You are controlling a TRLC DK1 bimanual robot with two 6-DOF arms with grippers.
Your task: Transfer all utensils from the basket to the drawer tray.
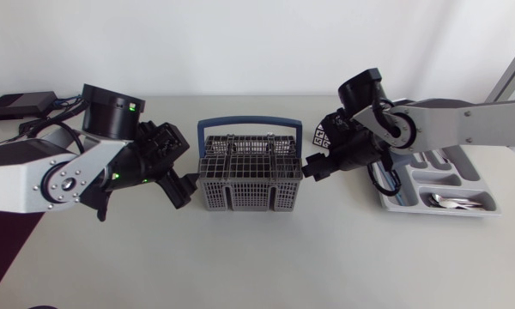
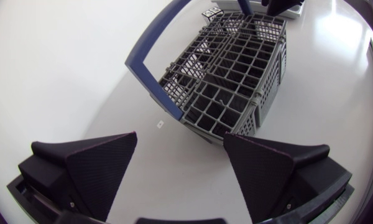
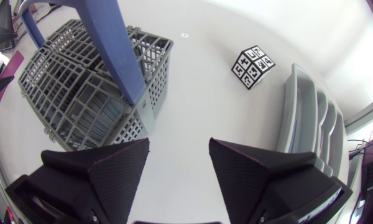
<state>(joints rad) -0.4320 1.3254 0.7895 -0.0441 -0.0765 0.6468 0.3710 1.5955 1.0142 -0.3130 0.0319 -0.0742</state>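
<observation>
Our 2 arms flank the basket [image 1: 240, 193]: left gripper [image 2: 180, 138] at its left end, right gripper [image 3: 179, 142] at its right, both spread.

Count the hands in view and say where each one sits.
2. The left hand sits open beside the basket's left wall. The right hand sits open beside its right wall, between basket and tray. Neither holds anything, and none is hidden.

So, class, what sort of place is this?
Likely a robotics lab bench: left gripper and right gripper flank a cutlery basket on a white table, with a marker cube nearby.
</observation>
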